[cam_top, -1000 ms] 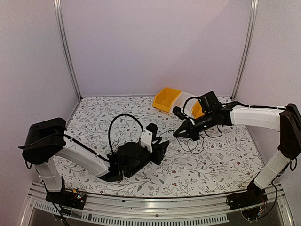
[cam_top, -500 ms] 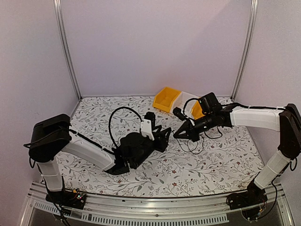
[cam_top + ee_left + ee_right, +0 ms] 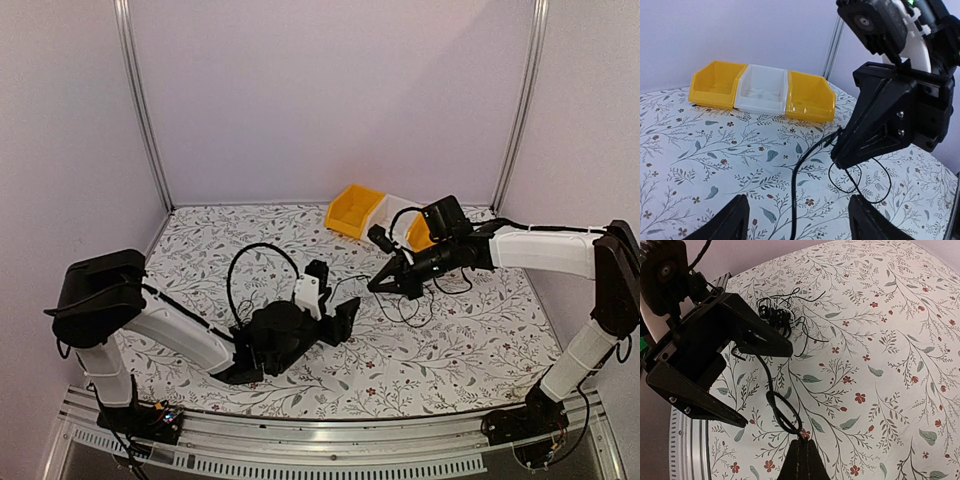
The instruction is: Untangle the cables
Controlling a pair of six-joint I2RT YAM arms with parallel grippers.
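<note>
My right gripper [image 3: 377, 285] is shut on a thin black cable [image 3: 782, 412] that curls into a small loop just past its fingertips [image 3: 802, 457]. The cable runs on between the spread fingers of my left gripper [image 3: 343, 322], which is open and empty. In the left wrist view the cable [image 3: 793, 190] comes from the right gripper [image 3: 840, 150] down between my left fingers [image 3: 735, 220]. A knotted clump of cables [image 3: 775, 315] lies beyond the left gripper [image 3: 765, 385]. More loose loops [image 3: 402, 310] lie under the right gripper.
Three bins stand in a row at the back: yellow [image 3: 355, 210], white [image 3: 395, 215], yellow [image 3: 420, 233]. The flowered table cloth [image 3: 470, 350] covers the table. The metal rail of the near edge [image 3: 690, 440] shows in the right wrist view.
The left gripper rose toward the right gripper half a second ago and has dropped back toward the near edge. The right gripper has barely moved and stays shut on the cable.
</note>
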